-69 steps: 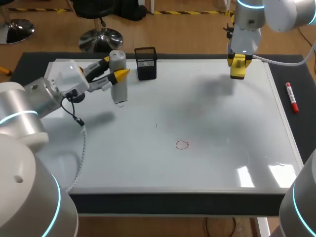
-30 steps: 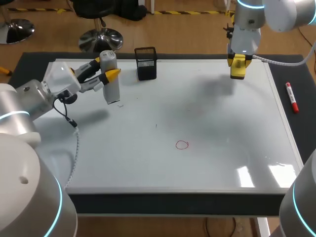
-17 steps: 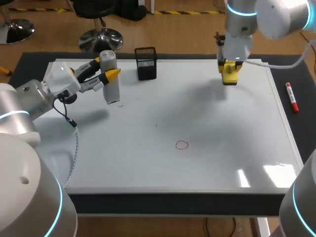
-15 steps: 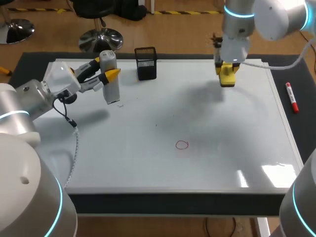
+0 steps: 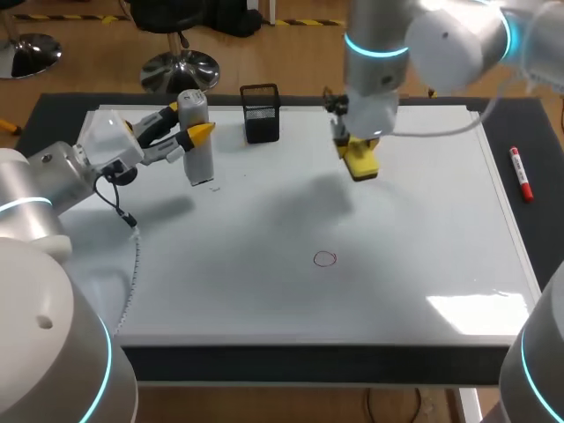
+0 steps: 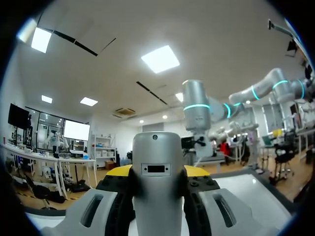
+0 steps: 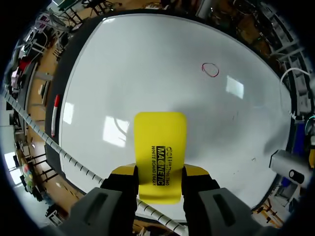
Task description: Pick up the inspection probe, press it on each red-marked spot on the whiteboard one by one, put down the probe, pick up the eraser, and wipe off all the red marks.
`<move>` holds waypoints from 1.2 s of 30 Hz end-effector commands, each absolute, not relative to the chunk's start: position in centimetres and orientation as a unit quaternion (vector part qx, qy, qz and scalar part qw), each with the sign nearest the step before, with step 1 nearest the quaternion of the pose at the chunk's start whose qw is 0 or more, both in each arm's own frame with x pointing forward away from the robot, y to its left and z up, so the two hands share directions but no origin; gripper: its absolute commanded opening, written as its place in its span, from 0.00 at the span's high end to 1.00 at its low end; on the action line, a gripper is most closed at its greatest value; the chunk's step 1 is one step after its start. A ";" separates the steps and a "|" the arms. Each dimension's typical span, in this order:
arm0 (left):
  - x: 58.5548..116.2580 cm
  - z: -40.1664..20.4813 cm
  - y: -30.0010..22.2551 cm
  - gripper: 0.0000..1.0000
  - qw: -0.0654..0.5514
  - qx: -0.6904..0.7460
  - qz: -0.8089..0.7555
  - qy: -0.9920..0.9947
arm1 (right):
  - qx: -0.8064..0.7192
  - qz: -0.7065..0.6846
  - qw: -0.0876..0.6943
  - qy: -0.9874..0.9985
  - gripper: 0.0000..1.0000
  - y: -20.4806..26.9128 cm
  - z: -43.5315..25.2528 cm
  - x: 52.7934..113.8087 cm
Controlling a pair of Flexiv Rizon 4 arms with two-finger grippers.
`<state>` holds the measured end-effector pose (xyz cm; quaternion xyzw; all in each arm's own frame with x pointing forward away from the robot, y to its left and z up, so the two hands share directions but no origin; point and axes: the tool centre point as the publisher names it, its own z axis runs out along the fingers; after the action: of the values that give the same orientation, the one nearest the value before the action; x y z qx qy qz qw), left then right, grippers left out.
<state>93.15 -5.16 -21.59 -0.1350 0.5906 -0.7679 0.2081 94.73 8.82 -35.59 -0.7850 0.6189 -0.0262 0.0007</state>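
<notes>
Table [image 5: 529,115]: you have a dark top, with the whiteboard [image 5: 264,300] lying flat on it.
Whiteboard: you'll find one red circle [image 5: 325,258] near its middle and a black mesh holder [image 5: 261,113] standing at its far edge.
Marker [image 5: 522,174]: red, lying on the dark top, just beside your board's right edge.

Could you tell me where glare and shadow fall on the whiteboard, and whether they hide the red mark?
Head view: glare on the glossy white whiteboard near its front right edge, shadow by the yellow block eraser; the red circle is clear. Right wrist view: fisheye curves the board.
</notes>
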 end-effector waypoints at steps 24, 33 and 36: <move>93.2 -21.6 -5.2 1.00 0.209 -0.134 -0.769 0.589 | -0.816 0.000 0.004 0.578 1.00 17.0 -39.5 80.8; 93.2 -21.6 -5.2 1.00 0.209 -0.134 -0.769 0.589 | -0.817 0.016 0.001 0.577 1.00 19.0 -41.3 78.6; 93.2 -21.6 -5.2 1.00 0.209 -0.134 -0.769 0.589 | -0.816 0.016 -0.002 0.577 1.00 19.3 -42.1 78.0</move>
<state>93.16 -5.16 -21.60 -0.1349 0.5905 -0.7680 0.2079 78.06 18.62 -41.27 -0.8178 0.5749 0.0272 0.0025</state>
